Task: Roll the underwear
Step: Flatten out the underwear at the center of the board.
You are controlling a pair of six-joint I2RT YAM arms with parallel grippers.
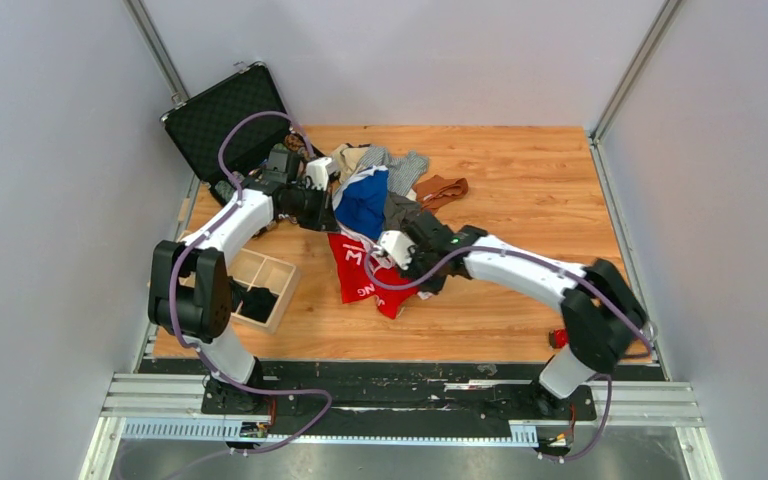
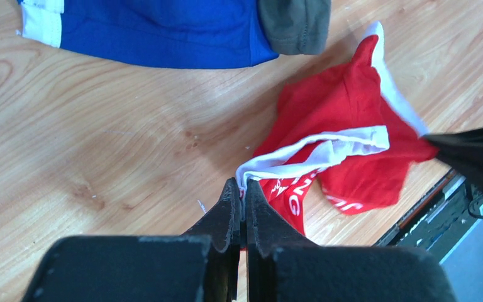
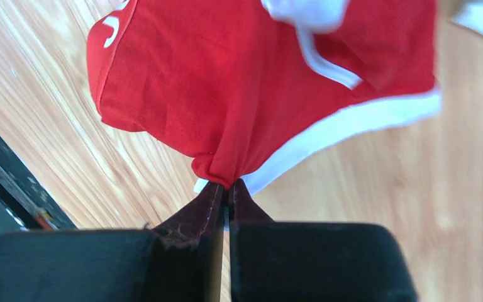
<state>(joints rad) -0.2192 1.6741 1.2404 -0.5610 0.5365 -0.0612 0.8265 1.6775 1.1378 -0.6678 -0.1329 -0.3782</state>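
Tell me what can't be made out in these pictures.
Top view: the left arm covers part of the clothes pile, so its pieces cannot be counted.
Top view: the dark thing in the wooden box is too small to name.
Left wrist view: the blue underwear is cut off by the top edge.
Every view: folds hide most of the white lettering on the red underwear.

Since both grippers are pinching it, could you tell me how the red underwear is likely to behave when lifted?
Probably floppy: the red underwear bunches and folds between the left gripper and right gripper. Likely light, since small edge pinches hold it.
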